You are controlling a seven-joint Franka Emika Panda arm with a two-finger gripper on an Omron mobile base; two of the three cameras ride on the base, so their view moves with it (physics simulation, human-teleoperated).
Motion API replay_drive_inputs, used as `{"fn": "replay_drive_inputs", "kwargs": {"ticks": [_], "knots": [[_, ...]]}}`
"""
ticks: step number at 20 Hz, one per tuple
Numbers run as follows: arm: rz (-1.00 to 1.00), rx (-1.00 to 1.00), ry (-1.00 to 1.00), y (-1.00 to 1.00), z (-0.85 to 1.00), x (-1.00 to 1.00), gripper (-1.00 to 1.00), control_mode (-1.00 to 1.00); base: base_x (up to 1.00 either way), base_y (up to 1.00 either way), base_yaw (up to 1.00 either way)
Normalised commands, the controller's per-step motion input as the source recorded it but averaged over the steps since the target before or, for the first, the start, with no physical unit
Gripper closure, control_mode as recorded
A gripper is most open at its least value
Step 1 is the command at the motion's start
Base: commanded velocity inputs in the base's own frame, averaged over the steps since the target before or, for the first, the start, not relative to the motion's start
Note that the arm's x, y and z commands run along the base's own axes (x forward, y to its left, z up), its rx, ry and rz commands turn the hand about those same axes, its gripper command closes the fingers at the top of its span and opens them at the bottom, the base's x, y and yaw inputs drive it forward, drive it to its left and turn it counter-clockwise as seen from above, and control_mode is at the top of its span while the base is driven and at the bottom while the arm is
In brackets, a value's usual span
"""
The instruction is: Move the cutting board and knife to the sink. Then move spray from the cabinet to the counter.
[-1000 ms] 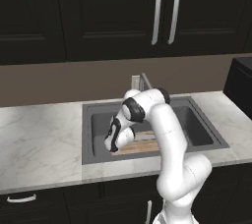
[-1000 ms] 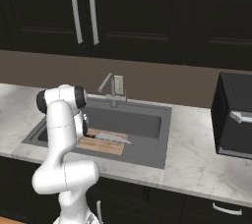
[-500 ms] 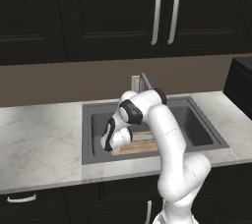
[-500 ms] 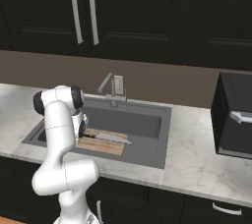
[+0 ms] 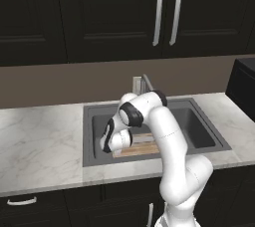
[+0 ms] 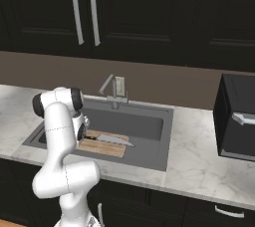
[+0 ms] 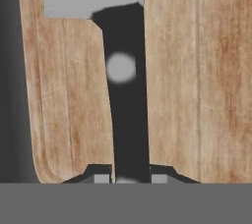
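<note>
The light-brown wooden cutting board already lies in the recessed dark-grey sink, and the silver-bladed, black-handled chef's knife lies on it. The two-finger gripper is pinching the knife's handle, so release looks next. The green spray is yet to fetch from the closed dark cabinet to the marble counter

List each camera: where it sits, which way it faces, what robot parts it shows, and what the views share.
Left base view: behind the arm's left, looking forward and down at the sink; arm rises lower right.
Right base view: behind its right, same sink; arm lower left, knife on cutting board.
Hand view: on the hand, looking close along the gripper, shut on the knife's black handle.
Shared: board and knife in all three.
</note>
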Motion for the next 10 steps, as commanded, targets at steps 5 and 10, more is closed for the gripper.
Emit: {"fn": "replay_drive_inputs", "kwargs": {"ticks": [5, 10], "knots": [[0.00, 0.00, 0.05, 0.05, -0.39, 0.38, 1.00, -1.00, 0.00, 0.00, 0.00], [0.00, 0.00, 0.05, 0.04, -0.33, 0.35, 1.00, -1.00, 0.00, 0.00, 0.00]]}}
